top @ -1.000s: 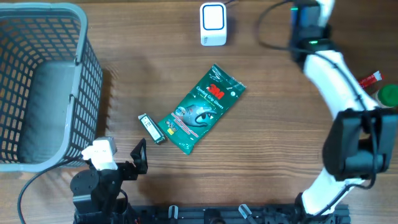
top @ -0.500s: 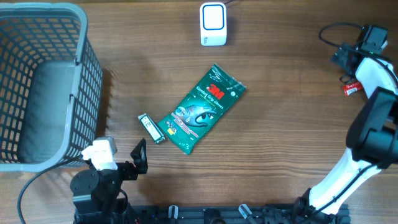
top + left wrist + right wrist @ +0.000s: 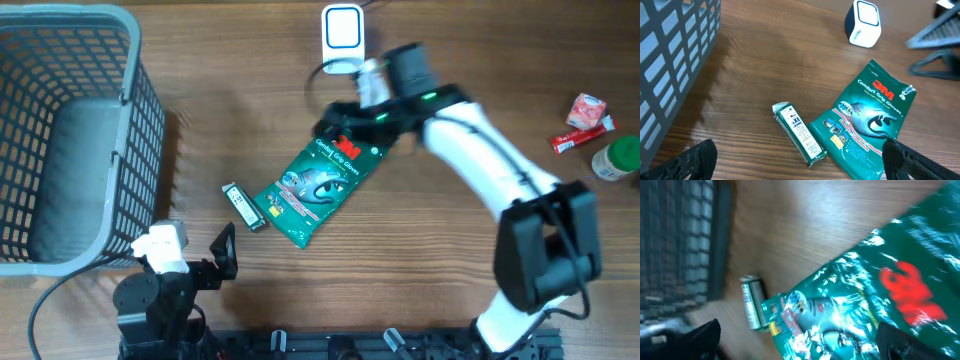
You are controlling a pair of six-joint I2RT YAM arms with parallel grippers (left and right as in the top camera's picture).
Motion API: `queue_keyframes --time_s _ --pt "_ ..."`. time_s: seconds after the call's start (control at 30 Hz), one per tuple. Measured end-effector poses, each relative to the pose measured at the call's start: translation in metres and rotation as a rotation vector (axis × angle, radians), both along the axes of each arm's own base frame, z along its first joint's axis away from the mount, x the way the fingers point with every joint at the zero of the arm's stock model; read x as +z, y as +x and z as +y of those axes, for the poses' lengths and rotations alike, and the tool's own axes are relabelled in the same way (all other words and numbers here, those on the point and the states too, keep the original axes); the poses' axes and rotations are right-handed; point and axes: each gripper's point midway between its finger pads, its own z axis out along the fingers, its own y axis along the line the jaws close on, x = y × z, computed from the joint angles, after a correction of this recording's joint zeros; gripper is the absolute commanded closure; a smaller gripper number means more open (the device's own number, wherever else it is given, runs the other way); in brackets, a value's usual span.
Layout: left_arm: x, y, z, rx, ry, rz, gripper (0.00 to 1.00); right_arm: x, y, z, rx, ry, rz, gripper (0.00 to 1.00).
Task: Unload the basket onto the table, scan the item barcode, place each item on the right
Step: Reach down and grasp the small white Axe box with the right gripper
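Observation:
The item, a green 3M glove packet, lies flat mid-table, also in the left wrist view and the right wrist view. A small green-and-white stick pack lies just left of it. The white scanner stands at the back. My right gripper hovers open over the packet's top end, nothing between its fingers. My left gripper rests open near the front edge, facing both packs.
A grey plastic basket fills the left side. At the far right lie a red-and-white carton, a red packet and a green-capped bottle. The scanner's cable runs off the back edge.
My right arm has swung from the far right side across to the green packet's top end. The left arm, packet and stick pack have not moved.

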Motion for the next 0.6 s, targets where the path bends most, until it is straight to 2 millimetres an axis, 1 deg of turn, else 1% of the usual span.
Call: queue_keyframes --time_s 0.07,0.13,0.2,0.23,0.3,0.33,0.4,0.43,0.47,0.6 --pt "0.0 0.0 0.0 0.0 0.0 0.0 0.0 -0.008 -0.018 0.048 0.1 -0.076 -0.12 0.0" --pt "0.0 0.0 0.0 0.0 0.0 0.0 0.0 -0.02 -0.031 0.093 0.195 -0.122 -0.256 0.01" --pt "0.0 0.0 0.0 0.0 0.0 0.0 0.0 -0.039 -0.043 0.127 0.299 -0.142 -0.365 0.01" --pt "0.0 0.0 0.0 0.0 0.0 0.0 0.0 -0.05 -0.047 0.137 0.33 -0.151 -0.389 0.01" --pt "0.0 0.0 0.0 0.0 0.0 0.0 0.0 -0.071 -0.055 0.145 0.379 -0.167 -0.391 0.0" --pt "0.0 0.0 0.0 0.0 0.0 0.0 0.0 -0.073 -0.058 0.146 0.394 -0.159 -0.386 0.0" --pt "0.0 0.0 0.0 0.0 0.0 0.001 0.0 -0.07 -0.066 0.153 0.448 -0.112 -0.385 0.01" --pt "-0.001 0.0 0.0 0.0 0.0 0.004 0.0 -0.069 -0.069 0.155 0.467 -0.098 -0.383 0.05" --pt "-0.002 -0.001 0.0 0.0 -0.001 0.008 0.0 -0.068 -0.072 0.156 0.482 -0.087 -0.382 0.07" --pt "-0.003 -0.001 0.0 0.0 -0.001 0.012 0.0 -0.07 -0.074 0.158 0.5 -0.072 -0.379 0.06"
